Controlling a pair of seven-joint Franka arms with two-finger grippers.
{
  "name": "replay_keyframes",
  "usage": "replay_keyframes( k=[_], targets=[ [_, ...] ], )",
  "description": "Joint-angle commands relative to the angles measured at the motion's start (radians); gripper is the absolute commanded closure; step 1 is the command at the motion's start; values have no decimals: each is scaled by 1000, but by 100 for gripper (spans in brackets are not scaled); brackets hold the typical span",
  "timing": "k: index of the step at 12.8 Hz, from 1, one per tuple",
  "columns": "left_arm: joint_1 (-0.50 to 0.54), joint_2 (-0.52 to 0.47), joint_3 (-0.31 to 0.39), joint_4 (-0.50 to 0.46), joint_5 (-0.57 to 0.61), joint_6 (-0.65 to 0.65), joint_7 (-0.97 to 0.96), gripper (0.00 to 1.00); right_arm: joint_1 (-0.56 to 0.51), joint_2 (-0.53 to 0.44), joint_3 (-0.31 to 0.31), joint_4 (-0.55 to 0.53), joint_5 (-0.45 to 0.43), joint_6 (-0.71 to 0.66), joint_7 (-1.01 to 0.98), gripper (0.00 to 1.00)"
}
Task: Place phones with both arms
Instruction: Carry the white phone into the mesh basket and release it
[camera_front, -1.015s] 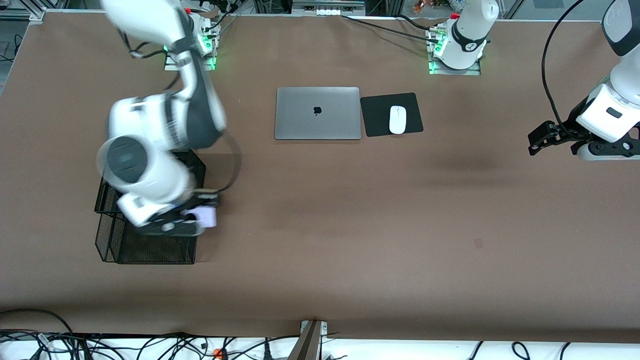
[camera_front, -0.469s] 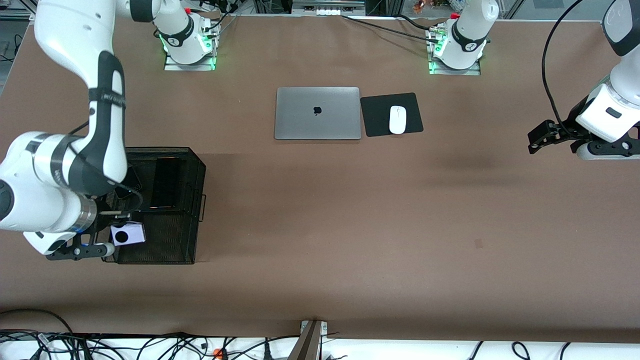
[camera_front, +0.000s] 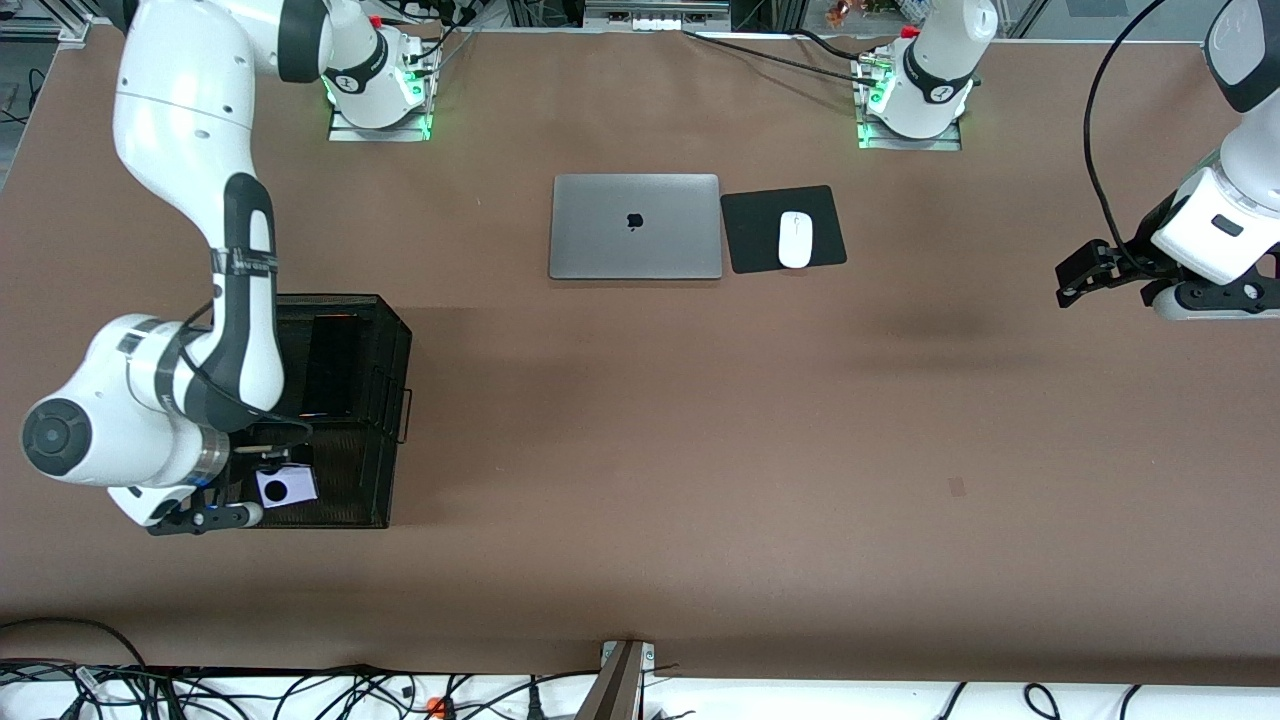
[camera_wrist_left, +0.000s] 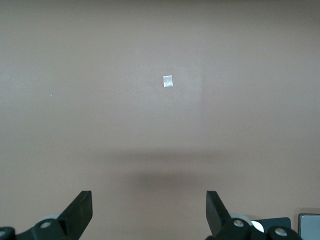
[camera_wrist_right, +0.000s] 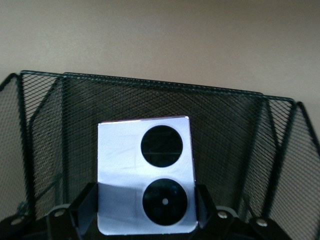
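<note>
At the desk's right-arm end, the right gripper (camera_front: 262, 478) clamps the small square lavender-white flip phone (camera_front: 286, 486) (two black camera circles facing up) inside the black wire-mesh basket (camera_front: 395, 350), near its front-camera edge. A long slim black slab phone (camera_front: 333, 365) lies in the same basket. The left gripper (camera_front: 1068, 283) waits, fingers spread and empty, over the desk's left-arm edge.

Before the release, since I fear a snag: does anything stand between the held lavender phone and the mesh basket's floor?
Nothing visible does. The right claw, shut on the lavender-white flip phone, holds it inside the black wire-mesh basket, at the end nearer the front camera. The long slim black slab phone lies farther back, apart.
</note>
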Motion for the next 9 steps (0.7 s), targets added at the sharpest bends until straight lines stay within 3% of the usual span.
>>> replay_keyframes(
  k=[1, 2, 3, 7, 9],
  targets=[
    [5, 10, -3, 26, 11, -23, 13, 0, -13, -2, 8, 3, 32, 9, -10, 37],
    [3, 10, -3, 26, 13, -24, 13, 0, -13, 0, 8, 3, 41, 18, -8, 6],
    [3, 10, -3, 26, 13, -24, 13, 0, -13, 0, 8, 3, 44, 18, -7, 0],
    [3, 10, -3, 26, 13, -22, 13, 0, -13, -43, -3, 7, 42, -26, -13, 0],
    [3, 11, -3, 26, 13, -22, 13, 0, -7, -97, -52, 13, 35, -135, -16, 0]
  ],
)
